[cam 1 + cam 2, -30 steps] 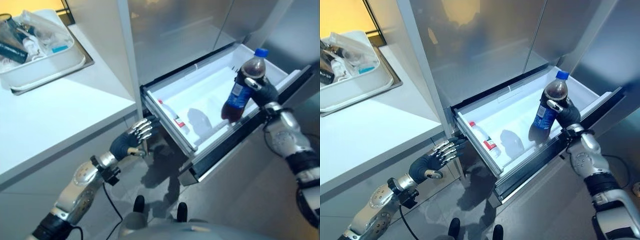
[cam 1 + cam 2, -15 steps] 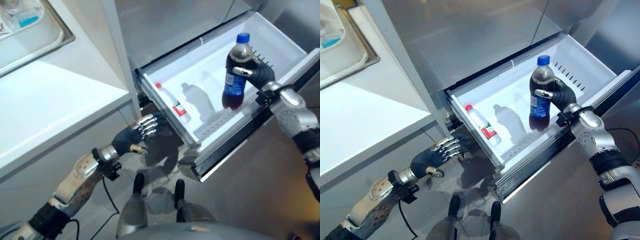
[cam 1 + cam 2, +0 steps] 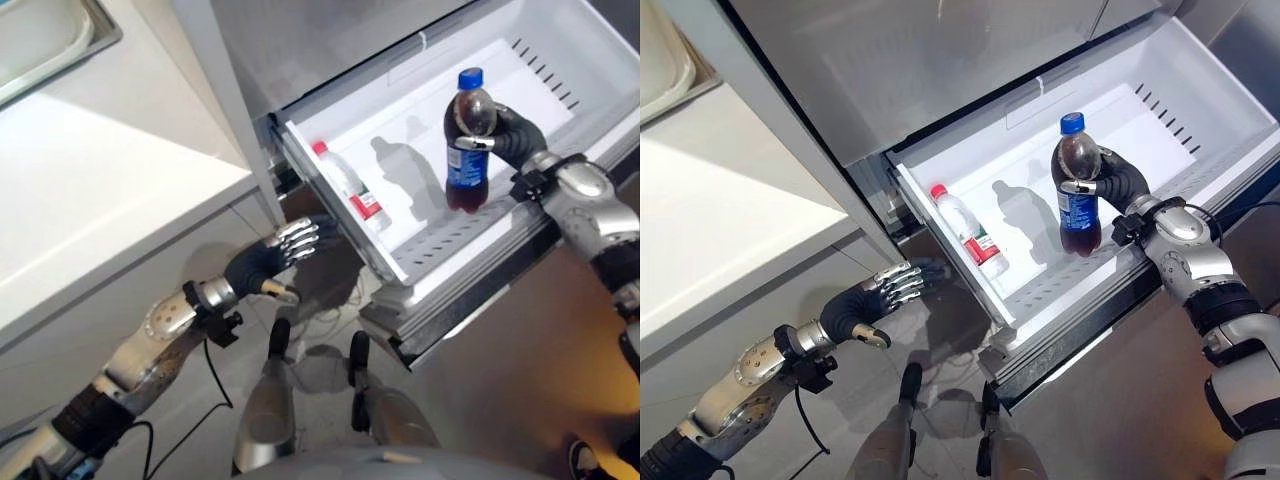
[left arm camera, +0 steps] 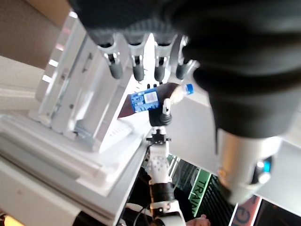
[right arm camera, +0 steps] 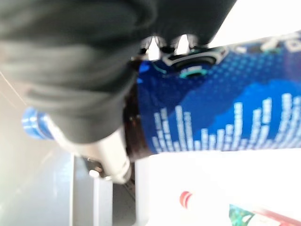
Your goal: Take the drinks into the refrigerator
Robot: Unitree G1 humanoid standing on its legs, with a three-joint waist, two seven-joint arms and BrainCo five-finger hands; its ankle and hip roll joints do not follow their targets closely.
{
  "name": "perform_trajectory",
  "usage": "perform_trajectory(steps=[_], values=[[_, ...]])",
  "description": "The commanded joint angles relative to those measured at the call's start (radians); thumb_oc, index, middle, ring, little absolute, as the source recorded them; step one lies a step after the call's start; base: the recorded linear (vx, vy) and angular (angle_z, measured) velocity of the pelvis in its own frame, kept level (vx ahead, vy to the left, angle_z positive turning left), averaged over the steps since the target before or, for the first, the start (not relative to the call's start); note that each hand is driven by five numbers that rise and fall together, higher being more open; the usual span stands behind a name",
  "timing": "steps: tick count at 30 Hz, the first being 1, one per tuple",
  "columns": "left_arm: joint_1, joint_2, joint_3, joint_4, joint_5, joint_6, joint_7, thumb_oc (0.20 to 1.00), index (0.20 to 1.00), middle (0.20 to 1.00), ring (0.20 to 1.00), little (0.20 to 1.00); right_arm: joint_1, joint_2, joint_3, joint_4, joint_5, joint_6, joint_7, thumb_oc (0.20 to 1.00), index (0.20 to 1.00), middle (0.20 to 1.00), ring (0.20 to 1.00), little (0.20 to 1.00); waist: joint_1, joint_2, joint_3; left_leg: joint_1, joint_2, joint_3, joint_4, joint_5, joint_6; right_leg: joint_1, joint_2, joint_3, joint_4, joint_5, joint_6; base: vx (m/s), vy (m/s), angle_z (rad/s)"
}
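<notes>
Drinks go into the pulled-out white refrigerator drawer (image 3: 1160, 110), where a clear red-capped bottle (image 3: 968, 232) already lies near its left wall. The right hand (image 3: 1118, 182) holds the dark cola bottle (image 3: 1077, 190) upright over the drawer's front part, fingers wrapped round its upper body. It looks full, so fairly heavy and smooth-skinned (best gripped at the label), while the left hand (image 3: 272, 262) hangs loosely open below the drawer's corner.

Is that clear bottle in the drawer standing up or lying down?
Lying down: the clear bottle rests on its side on the drawer floor, red cap toward the fridge.
</notes>
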Motion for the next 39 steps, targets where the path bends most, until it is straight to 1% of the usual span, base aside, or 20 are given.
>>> perform_trajectory(steps=[1,11,12,21,26,31,34,39], values=[[0.013,0.027,-0.007,-0.099,-0.024,-0.067,0.004,1.0,1.0,1.0,1.0,1.0,-0.164,-0.081,0.03,0.013,0.008,-0.059,0.009,0.2,0.2,0.2,0.2,0.2,0.015,-0.009,-0.031,-0.027,-0.023,-0.045,0.047,-0.036,0.067,-0.114,-0.002,-0.034,0.203,-0.065,0.026,-0.05,-0.001,0.0],[-0.016,0.048,-0.022,-0.108,-0.011,-0.072,0.013,1.0,1.0,1.0,1.0,1.0,-0.234,-0.06,0.084,0.065,-0.039,-0.059,-0.009,0.2,0.2,0.2,0.2,0.2,0.025,-0.006,0.011,-0.071,-0.024,-0.047,0.054,-0.023,0.067,-0.157,-0.004,-0.036,0.209,-0.054,0.025,-0.05,-0.002,0.0],[-0.022,0.051,-0.024,-0.108,-0.01,-0.074,0.014,1.0,1.0,1.0,1.0,1.0,-0.247,-0.049,0.087,0.076,-0.044,-0.059,-0.015,0.2,0.2,0.2,0.2,0.2,0.028,-0.007,0.023,-0.082,-0.024,-0.048,0.057,-0.02,0.067,-0.167,-0.004,-0.037,0.21,-0.052,0.025,-0.04,-0.005,0.03],[-0.051,0.065,-0.035,-0.116,0.004,-0.081,0.028,1.0,1.0,1.0,1.0,1.0,-0.306,-0.022,0.123,0.117,-0.073,-0.057,-0.026,0.2,0.2,0.2,0.2,0.2,0.039,-0.013,0.058,-0.119,-0.026,-0.05,0.067,-0.011,0.067,-0.198,-0.006,-0.039,0.211,-0.04,0.026,-0.05,-0.005,0.02],[-0.065,0.077,-0.037,-0.116,0.013,-0.086,0.031,1.0,1.0,1.0,1.0,1.0,-0.319,-0.021,0.143,0.119,-0.089,-0.052,-0.031,0.2,0.2,0.2,0.2,0.2,0.048,-0.021,0.083,-0.143,-0.026,-0.053,0.07,-0.003,0.065,-0.213,-0.007,-0.046,0.207,-0.033,0.026,-0.03,-0.016,0.06],[-0.068,0.085,-0.029,-0.122,0.016,-0.091,0.036,1.0,1.0,1.0,1.0,1.0,-0.334,-0.035,0.166,0.111,-0.107,-0.052,-0.032,0.2,0.2,0.2,0.2,0.2,0.05,-0.028,0.091,-0.152,-0.025,-0.058,0.068,0.001,0.063,-0.219,-0.008,-0.05,0.203,-0.029,0.026,0.0,-0.003,0.01],[-0.075,0.088,-0.031,-0.122,0.018,-0.09,0.037,1.0,1.0,1.0,1.0,1.0,-0.361,-0.041,0.196,0.12,-0.144,-0.051,-0.035,0.2,0.2,0.2,0.2,0.2,0.052,-0.041,0.095,-0.16,-0.023,-0.059,0.067,0.002,0.062,-0.224,-0.007,-0.049,0.195,-0.023,0.027,0.0,-0.002,0.01],[-0.078,0.091,-0.029,-0.124,0.02,-0.091,0.04,1.0,1.0,1.0,1.0,1.0,-0.377,-0.03,0.206,0.13,-0.154,-0.047,-0.041,0.2,0.2,0.2,0.2,0.2,0.055,-0.049,0.098,-0.161,-0.022,-0.06,0.063,0.003,0.062,-0.226,-0.008,-0.051,0.188,-0.021,0.026,0.0,0.0,0.0]])
